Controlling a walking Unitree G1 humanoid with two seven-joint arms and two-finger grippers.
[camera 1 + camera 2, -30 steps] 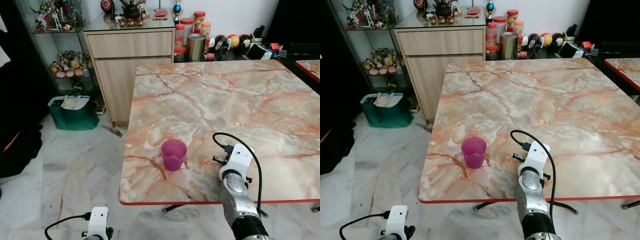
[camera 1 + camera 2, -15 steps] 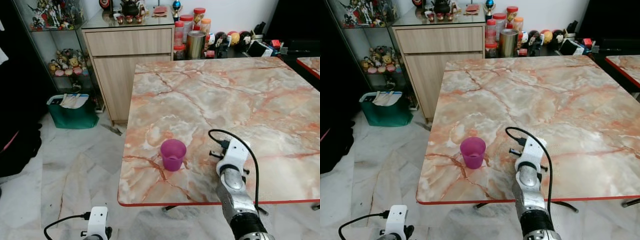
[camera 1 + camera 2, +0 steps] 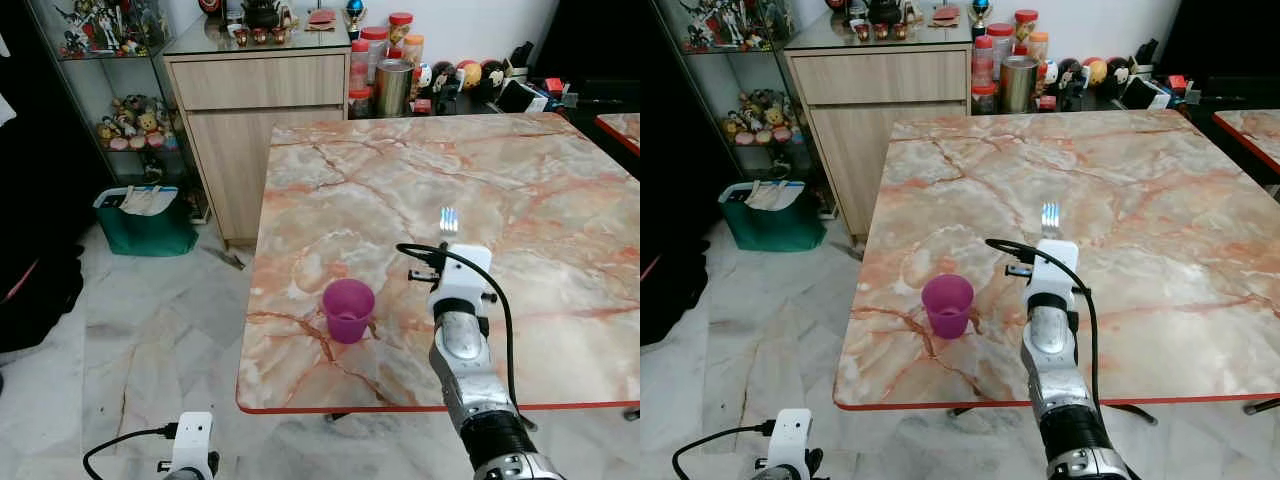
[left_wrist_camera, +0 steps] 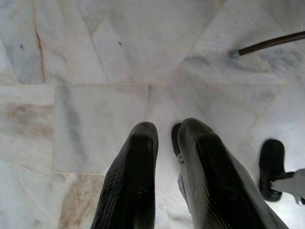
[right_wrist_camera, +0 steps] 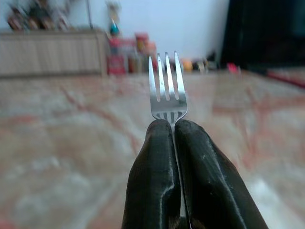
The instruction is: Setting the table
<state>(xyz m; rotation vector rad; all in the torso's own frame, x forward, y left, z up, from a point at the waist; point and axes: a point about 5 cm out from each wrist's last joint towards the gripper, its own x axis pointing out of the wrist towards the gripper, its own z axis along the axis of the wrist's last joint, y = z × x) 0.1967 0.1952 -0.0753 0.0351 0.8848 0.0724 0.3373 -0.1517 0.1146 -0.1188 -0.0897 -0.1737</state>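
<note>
A purple plastic cup stands upright near the front left corner of the marble table. My right arm reaches over the table's front edge, to the right of the cup and apart from it. My right gripper is shut on the handle of a silver fork, whose tines stick out past the wrist, pointing toward the far side of the table. My left arm hangs low beside the table, and its gripper is slightly open with nothing in it above the floor tiles.
A wooden cabinet with jars and figurines stands behind the table, and a glass display case is to its left. A green bag sits on the floor. A second table's corner shows at the right.
My right arm has lifted and swung forward over the table. The fork's tines now show beyond the wrist. The cup and the left arm have stayed put.
</note>
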